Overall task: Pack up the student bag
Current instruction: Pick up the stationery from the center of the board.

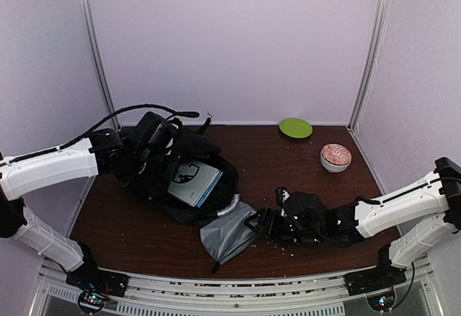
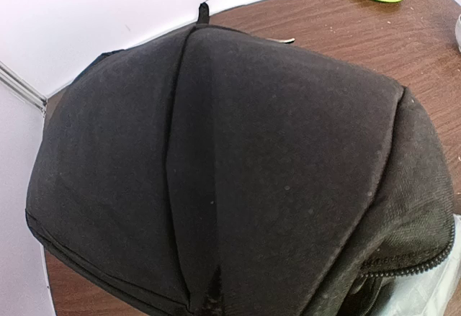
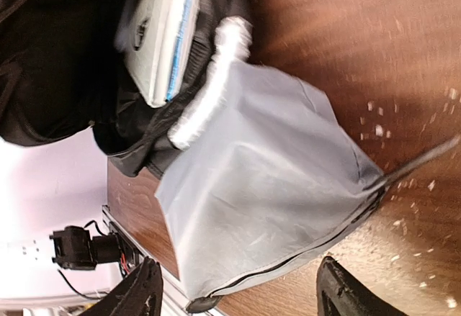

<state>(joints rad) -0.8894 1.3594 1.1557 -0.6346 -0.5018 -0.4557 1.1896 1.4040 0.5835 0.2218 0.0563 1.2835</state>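
Observation:
The student bag (image 1: 198, 145) lies open at the left of the wooden table, and a white and blue book (image 1: 194, 181) sticks out of its mouth. My left gripper (image 1: 155, 140) is shut on the bag's top flap and holds it up. That black fabric (image 2: 238, 165) fills the left wrist view and hides the fingers. A small grey zip pouch (image 1: 227, 233) lies just in front of the bag, against its grey-white handle (image 1: 229, 206). My right gripper (image 1: 265, 224) stands open at the pouch's right edge. In the right wrist view the pouch (image 3: 266, 179) lies ahead of the gripper (image 3: 241, 298), whose jaws are spread apart.
A green plate (image 1: 295, 127) sits at the back wall. A patterned bowl (image 1: 336, 157) stands at the right. Pale crumbs (image 1: 288, 247) are scattered around the right gripper. White walls close in three sides. The pouch's near corner reaches the table's front edge (image 3: 144, 237).

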